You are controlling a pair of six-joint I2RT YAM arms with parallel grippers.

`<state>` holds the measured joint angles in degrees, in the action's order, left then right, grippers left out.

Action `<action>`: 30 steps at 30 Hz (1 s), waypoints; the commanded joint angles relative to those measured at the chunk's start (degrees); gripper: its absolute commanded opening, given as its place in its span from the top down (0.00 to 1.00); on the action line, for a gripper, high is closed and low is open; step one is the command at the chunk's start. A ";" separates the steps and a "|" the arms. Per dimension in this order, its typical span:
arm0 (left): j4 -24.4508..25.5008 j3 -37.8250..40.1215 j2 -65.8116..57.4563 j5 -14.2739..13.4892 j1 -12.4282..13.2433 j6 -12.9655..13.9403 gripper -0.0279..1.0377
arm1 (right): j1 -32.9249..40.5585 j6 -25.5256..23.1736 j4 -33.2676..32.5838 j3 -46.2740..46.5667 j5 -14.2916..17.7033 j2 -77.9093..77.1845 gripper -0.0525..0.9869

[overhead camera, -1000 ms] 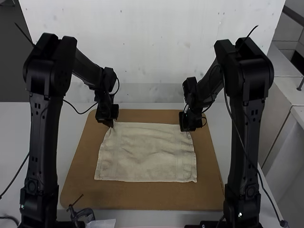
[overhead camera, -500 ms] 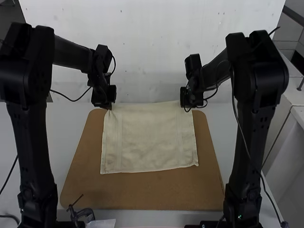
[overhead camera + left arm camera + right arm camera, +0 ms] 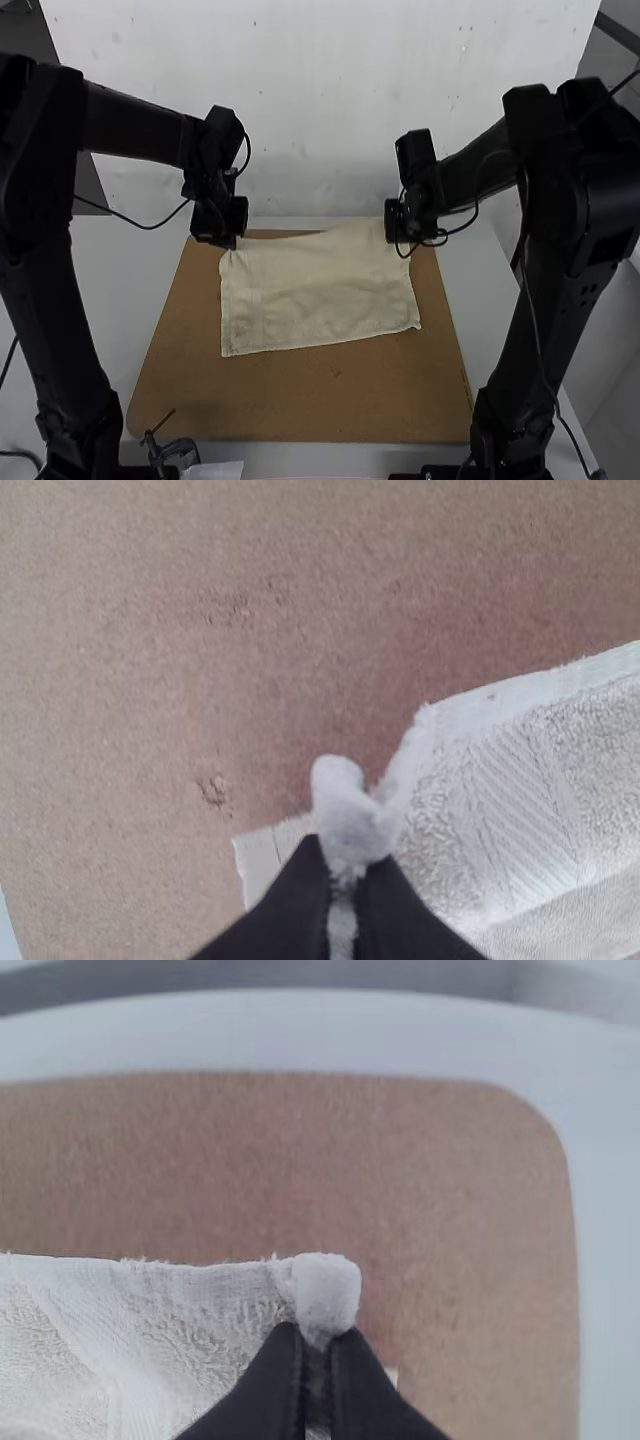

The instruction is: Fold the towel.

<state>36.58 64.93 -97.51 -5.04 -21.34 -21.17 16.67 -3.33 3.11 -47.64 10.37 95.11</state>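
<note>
The cream towel (image 3: 315, 290) lies over the brown board in the high view, its far edge raised between the grippers and its near part rumpled. At its far left corner is my left gripper (image 3: 230, 243); at the far right corner is my right gripper (image 3: 398, 240). In the left wrist view, the left gripper (image 3: 345, 880) is shut on a corner of the towel (image 3: 520, 800). The right wrist view has the right gripper (image 3: 318, 1345) pinching another corner of the towel (image 3: 170, 1320), a small tuft poking out past the fingertips.
The brown board (image 3: 300, 400) lies on a white table (image 3: 100, 300), with a pale wall (image 3: 320, 120) behind it. A small clamp (image 3: 175, 450) sits at the board's near left edge, beside a piece of paper (image 3: 215, 470). Cables hang along both arms.
Both grippers first rose with the towel's far corners, stretching it out and away. Since then they have lowered somewhat, and the towel's near edge has shifted farther from the arms' bases and tilted.
</note>
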 commanded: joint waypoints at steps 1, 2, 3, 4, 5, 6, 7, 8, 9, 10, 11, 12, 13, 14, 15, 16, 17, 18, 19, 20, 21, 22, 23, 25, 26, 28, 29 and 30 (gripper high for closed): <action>-0.37 -2.70 3.82 -1.29 -1.24 -1.42 0.96 | 0.65 2.63 2.33 4.75 -0.18 -3.62 0.94; -0.28 -3.31 4.44 -1.29 -1.42 -1.42 0.96 | 0.65 2.89 2.42 5.71 -0.18 -4.14 0.94; -0.19 -4.19 5.14 -1.29 -1.42 -1.42 0.96 | 0.65 3.07 2.42 7.21 -0.35 -5.46 0.94; -0.19 -5.16 6.11 -1.29 -1.51 -1.33 0.96 | 0.56 3.60 2.42 7.91 -0.53 -5.99 0.94; -0.19 -6.04 6.72 -1.29 -1.68 -1.33 0.96 | 0.30 3.95 2.51 8.88 -0.79 -7.13 0.94; -0.19 -6.92 7.69 -1.29 -2.21 -1.24 0.96 | -0.05 4.12 2.51 9.67 -1.14 -8.10 0.93; -0.19 -7.80 8.13 -1.29 -2.56 -1.24 0.96 | -0.32 4.21 2.51 10.37 -1.14 -8.89 0.94; -0.19 -8.85 9.36 -1.20 -3.44 -1.16 0.96 | -0.41 4.39 2.42 11.07 -1.14 -9.68 0.93; -0.19 -9.82 9.62 -1.29 -3.88 -1.07 0.96 | -0.49 4.65 2.42 11.69 -1.14 -10.12 0.93; -0.19 -10.70 10.50 -1.29 -4.50 -0.98 0.96 | -0.49 4.92 2.51 12.39 -1.14 -10.65 0.93; -0.19 -11.58 11.21 -1.20 -4.94 -0.80 0.96 | -0.49 4.92 2.51 13.18 -1.23 -11.35 0.93; -0.19 -12.54 12.09 -0.94 -5.64 -0.36 0.96 | -0.41 4.92 2.60 13.71 -1.32 -11.70 0.93; -0.19 -13.51 12.88 -0.94 -6.43 -0.10 0.96 | -0.41 4.92 2.60 14.24 -1.41 -12.05 0.94; -0.19 -14.48 13.67 -0.94 -7.05 0.07 0.96 | -0.41 4.92 2.69 14.77 -1.58 -12.58 0.94; -0.10 -15.18 14.02 -0.94 -7.48 0.16 0.96 | -0.32 4.92 2.69 15.12 -1.67 -12.76 0.94; -0.02 -15.88 14.19 -0.94 -7.84 0.60 0.96 | -0.32 4.92 2.60 15.38 -1.67 -13.02 0.94; 0.25 -16.32 14.63 -0.76 -8.19 1.04 0.96 | -0.23 4.92 2.69 15.73 -1.67 -13.20 0.93; 0.60 -16.76 15.16 -0.32 -8.72 1.83 0.96 | -0.14 4.92 2.69 15.91 -1.67 -13.28 0.94; 1.04 -17.29 15.69 0.56 -9.15 2.80 0.96 | -0.14 4.92 2.69 16.17 -1.67 -13.28 0.94; 1.74 -17.73 15.95 0.73 -9.59 2.98 0.96 | -0.14 4.92 2.60 16.35 -1.67 -13.46 0.94; 1.83 -18.43 16.92 0.64 -10.21 2.80 0.96 | -0.14 4.92 2.60 16.61 -1.67 -13.90 0.93; 1.83 -19.22 17.18 0.64 -10.39 2.80 0.96 | -0.14 4.92 2.69 16.88 -1.93 -14.43 0.94; 1.83 -19.75 17.27 0.64 -10.47 2.80 0.96 | -0.05 4.92 2.69 16.96 -1.93 -14.60 0.94; 1.83 -20.63 17.45 0.64 -10.82 2.71 0.96 | 0.03 4.92 3.30 17.31 -1.93 -14.69 0.94; 1.74 -20.89 17.45 0.56 -11.00 2.62 0.96 | 0.12 4.92 3.57 17.31 -1.93 -14.69 0.94; 1.39 -21.24 17.01 -0.06 -11.09 2.36 0.96 | 0.12 4.92 4.00 17.31 -1.85 -14.08 0.93; 0.86 -21.33 16.39 -0.50 -11.09 2.27 0.96 | 0.12 5.00 4.62 17.31 -1.93 -13.81 0.94; -0.10 -21.42 15.78 -0.94 -10.91 2.27 0.96 | 0.12 5.00 5.06 17.31 -1.85 -13.37 0.94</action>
<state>37.78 43.88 -81.01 -4.51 -32.01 -19.35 16.71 1.19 7.07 -30.52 8.21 81.93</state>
